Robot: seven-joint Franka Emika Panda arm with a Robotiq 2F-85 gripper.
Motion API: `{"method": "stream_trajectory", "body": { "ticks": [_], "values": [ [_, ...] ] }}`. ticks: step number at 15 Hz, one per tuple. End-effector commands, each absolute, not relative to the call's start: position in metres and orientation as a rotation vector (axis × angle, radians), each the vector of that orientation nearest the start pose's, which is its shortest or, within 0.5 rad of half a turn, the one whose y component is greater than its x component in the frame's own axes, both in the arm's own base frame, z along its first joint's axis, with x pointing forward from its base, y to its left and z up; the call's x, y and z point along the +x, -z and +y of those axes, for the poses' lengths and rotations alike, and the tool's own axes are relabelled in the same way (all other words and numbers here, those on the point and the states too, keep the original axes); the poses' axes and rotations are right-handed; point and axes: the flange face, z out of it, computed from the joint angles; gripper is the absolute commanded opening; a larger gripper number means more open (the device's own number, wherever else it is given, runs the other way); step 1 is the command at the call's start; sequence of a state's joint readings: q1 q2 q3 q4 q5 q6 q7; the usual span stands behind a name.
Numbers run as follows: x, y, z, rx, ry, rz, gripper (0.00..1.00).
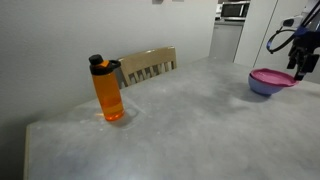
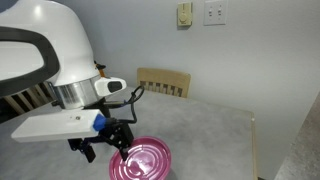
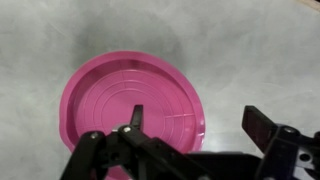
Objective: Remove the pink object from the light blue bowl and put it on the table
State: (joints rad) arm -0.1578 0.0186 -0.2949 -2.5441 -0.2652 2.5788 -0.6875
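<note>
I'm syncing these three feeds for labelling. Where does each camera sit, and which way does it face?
Exterior view: low off the table's edge, looking across it past the orange bottle toward the pink object on the light blue bowl at far right; the gripper shows.
Exterior view: close beside the arm, facing the chair and wall; the white arm fills the left.
Wrist view: straight down on the pink object; fingers show below.
All three share the pink object and gripper.
</note>
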Motion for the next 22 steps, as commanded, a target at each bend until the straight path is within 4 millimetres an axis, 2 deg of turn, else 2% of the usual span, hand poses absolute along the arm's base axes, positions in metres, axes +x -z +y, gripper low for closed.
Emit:
{"method": "stream_trajectory", "body": {
  "ticks": [1, 4, 7, 15, 22],
  "values": [
    [0.414, -0.265, -0.196, -3.189, -0.111, -0.743, 1.0],
    [0.427, -0.257, -0.188, -3.139, -0.07, -0.792, 1.0],
    [0.442, -0.246, -0.18, -3.102, -0.061, -0.769, 1.0],
    [0.463, -0.232, -0.212, -3.175, -0.117, -0.619, 1.0],
    [0.468, -0.217, -0.207, -3.165, -0.162, -0.612, 1.0]
  ]
}}
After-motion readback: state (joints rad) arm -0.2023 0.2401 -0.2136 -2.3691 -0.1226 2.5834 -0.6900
